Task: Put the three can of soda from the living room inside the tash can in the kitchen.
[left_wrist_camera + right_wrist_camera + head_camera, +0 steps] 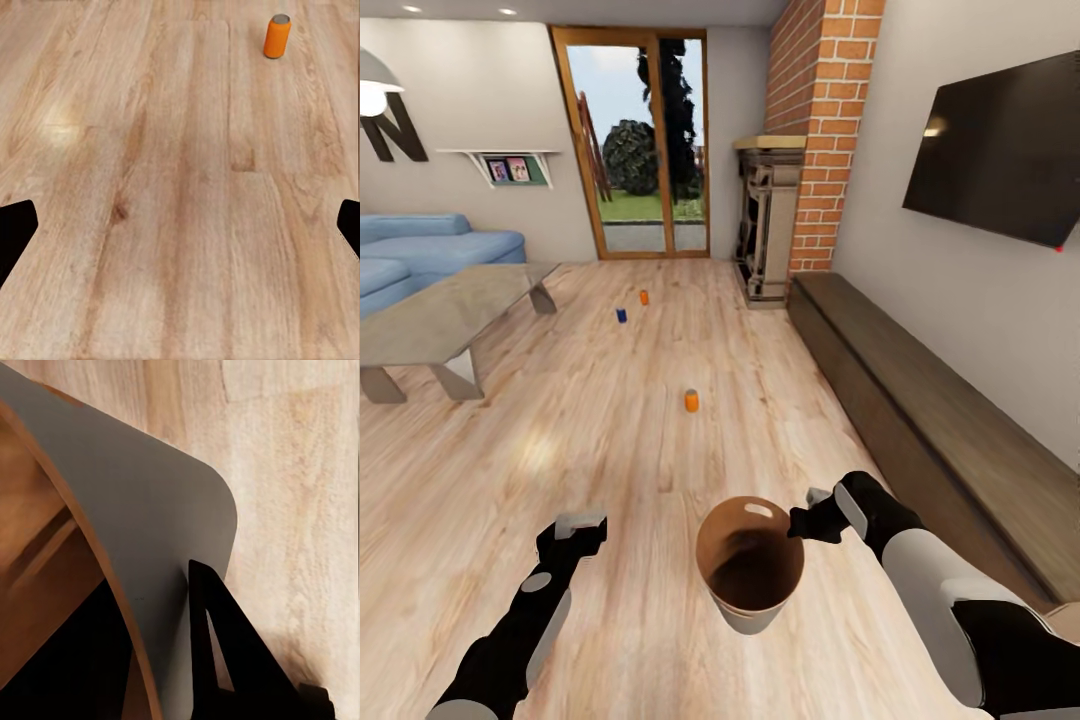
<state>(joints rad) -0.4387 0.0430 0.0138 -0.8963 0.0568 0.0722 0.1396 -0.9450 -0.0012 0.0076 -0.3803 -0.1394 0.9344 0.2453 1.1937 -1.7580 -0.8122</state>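
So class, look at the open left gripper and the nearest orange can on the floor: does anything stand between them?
Nothing visible does. Bare plank floor lies between the left gripper and the nearest orange can; the low table stands off to the side.

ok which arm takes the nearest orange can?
Left, probably. The left gripper is open and empty, with the nearest orange can standing on the floor ahead in its wrist view. The right gripper is clamped on the trash can rim.
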